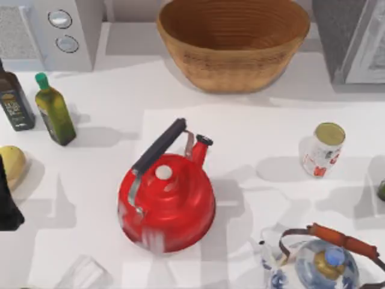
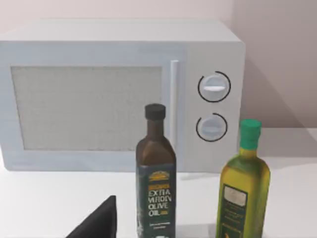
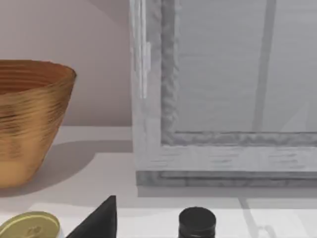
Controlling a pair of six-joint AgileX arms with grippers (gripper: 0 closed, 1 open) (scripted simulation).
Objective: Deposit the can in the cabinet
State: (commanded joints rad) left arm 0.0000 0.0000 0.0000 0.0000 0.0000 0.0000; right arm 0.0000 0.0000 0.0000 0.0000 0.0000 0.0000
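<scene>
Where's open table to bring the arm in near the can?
Bare table lies between the basket, red kettle and can, running up to the cabinet. Below the can it is crowded by the glass teapot.

We see a white can (image 1: 322, 150) with red markings and a dull gold top. The cabinet (image 1: 352, 37) is speckled grey with a white-framed door.

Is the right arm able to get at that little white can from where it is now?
Probably yes. The can stands upright on the table's right side, apart from the red kettle and the glass teapot, with open table around it. The right gripper is close by.
</scene>
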